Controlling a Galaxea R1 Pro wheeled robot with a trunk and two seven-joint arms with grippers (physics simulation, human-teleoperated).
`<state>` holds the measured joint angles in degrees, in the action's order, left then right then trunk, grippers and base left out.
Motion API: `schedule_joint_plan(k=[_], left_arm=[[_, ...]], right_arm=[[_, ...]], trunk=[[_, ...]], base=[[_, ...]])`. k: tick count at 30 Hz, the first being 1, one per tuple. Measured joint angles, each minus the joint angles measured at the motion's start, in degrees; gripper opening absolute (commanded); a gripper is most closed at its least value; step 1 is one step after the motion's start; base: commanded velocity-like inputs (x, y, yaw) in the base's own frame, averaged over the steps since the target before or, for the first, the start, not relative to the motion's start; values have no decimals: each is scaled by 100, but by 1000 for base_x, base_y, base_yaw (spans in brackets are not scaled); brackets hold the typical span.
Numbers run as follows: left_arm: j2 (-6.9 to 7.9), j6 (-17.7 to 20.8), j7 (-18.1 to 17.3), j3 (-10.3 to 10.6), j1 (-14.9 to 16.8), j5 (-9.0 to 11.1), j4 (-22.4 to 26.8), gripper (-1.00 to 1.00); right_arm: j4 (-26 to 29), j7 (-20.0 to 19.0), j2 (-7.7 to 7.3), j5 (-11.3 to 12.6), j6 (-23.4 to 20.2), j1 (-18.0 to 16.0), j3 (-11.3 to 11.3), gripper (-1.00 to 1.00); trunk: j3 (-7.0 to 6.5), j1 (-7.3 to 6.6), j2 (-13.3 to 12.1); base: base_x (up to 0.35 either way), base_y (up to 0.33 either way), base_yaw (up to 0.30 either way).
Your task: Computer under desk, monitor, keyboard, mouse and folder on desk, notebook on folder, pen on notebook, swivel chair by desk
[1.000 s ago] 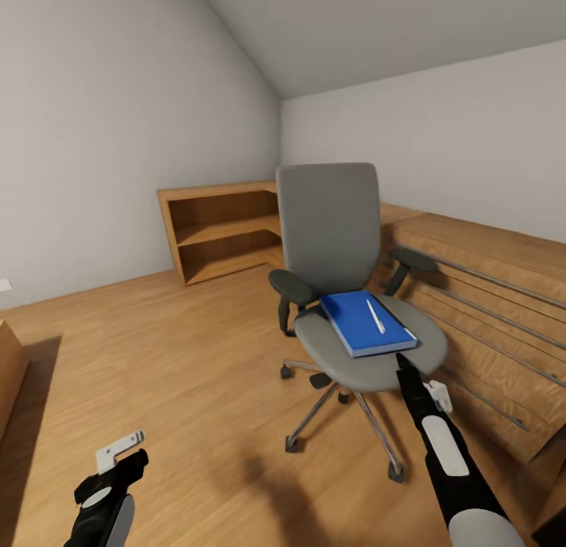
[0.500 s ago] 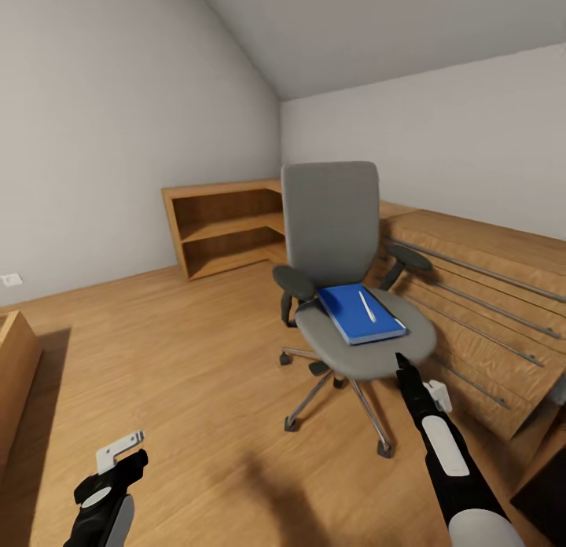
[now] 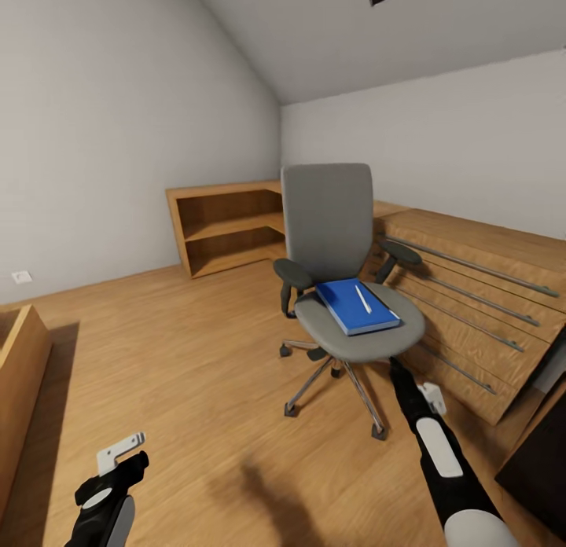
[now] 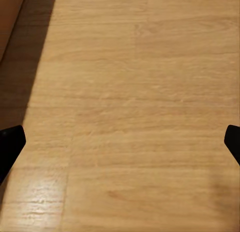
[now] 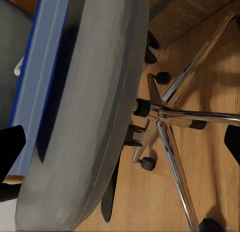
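The grey swivel chair (image 3: 328,217) stands mid-room on its chrome star base (image 5: 172,114). On its seat lies the blue folder (image 3: 355,305), with the white pen (image 3: 362,299) on top. In the right wrist view the folder (image 5: 40,77) is seen edge-on above the seat rim. My right gripper (image 3: 394,366) hovers just in front of the seat edge, below seat height; it is open and empty (image 5: 120,144). Low at the left, my left gripper (image 3: 114,468) is open over bare floor (image 4: 120,139). The computer, monitor, keyboard, mouse and notebook are out of view.
An open wooden shelf unit (image 3: 224,229) stands against the back wall. A light wooden drawer chest (image 3: 472,295) with long metal rails runs behind and right of the chair. Wooden furniture (image 3: 20,374) sits at the left edge. I cannot identify the black corner (image 3: 538,472) at lower right.
The whole view has shifted. The chair, folder and pen look smaller and higher, and farther from my right gripper. Both grippers hold the same pose.
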<state>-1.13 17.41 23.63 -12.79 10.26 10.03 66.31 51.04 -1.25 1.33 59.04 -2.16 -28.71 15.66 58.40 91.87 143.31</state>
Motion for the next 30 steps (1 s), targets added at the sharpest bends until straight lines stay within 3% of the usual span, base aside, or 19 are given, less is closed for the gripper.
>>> schedule_joint_plan(k=[6, 7, 9, 13, 15, 20, 28, 29, 30], left_arm=[[6, 4, 4, 0, 0, 0, -121, 100], [7, 2, 5, 0, 0, 1, -172, 100], [10, 2, 5, 0, 0, 0, -211, 100], [20, 0, 5, 0, 0, -5, -409, 100], [24, -3, 5, 1, 0, -6, -566, 100], [27, -11, 5, 1, 0, -8, -842, 100], [19, -23, 1, 2, 0, -9, -1271, 100], [14, -25, -1, 1, 0, -6, -1471, 100], [14, -26, -2, 2, 0, -9, -1525, 100]], right_arm=[[-426, -7, 2, -577, 15, 0, -26, 100], [-557, -8, 5, -794, 23, 0, -31, 100], [-634, -8, 8, -917, 27, 0, -33, 100], [-995, -9, 18, -1410, 43, 0, -39, 100], [-1321, -9, 34, -1778, 51, 0, -41, 100], [-1864, -10, 48, -2296, 151, 0, -40, 100], [-2695, -50, 57, -2768, 825, 1, -34, 100], [-3081, -176, 61, -2949, 1265, 3, -38, 100], [-3187, -225, 62, -3008, 1386, 1, -41, 100]], trunk=[[-133, -16, -8], [-155, -19, -11], [-191, -62, -90], [-263, -150, -250], [-299, -194, -331], [-388, -304, -531], [-532, -479, -852], [-549, -501, -892], [-568, -523, -932]], base=[[-3, 0, 0], [-1, 0, 0], [0, 0, 0], [0, 0, 0], [0, 0, 0], [0, 0, 0], [0, 0, 0], [0, 0, 0], [0, 0, 0]])
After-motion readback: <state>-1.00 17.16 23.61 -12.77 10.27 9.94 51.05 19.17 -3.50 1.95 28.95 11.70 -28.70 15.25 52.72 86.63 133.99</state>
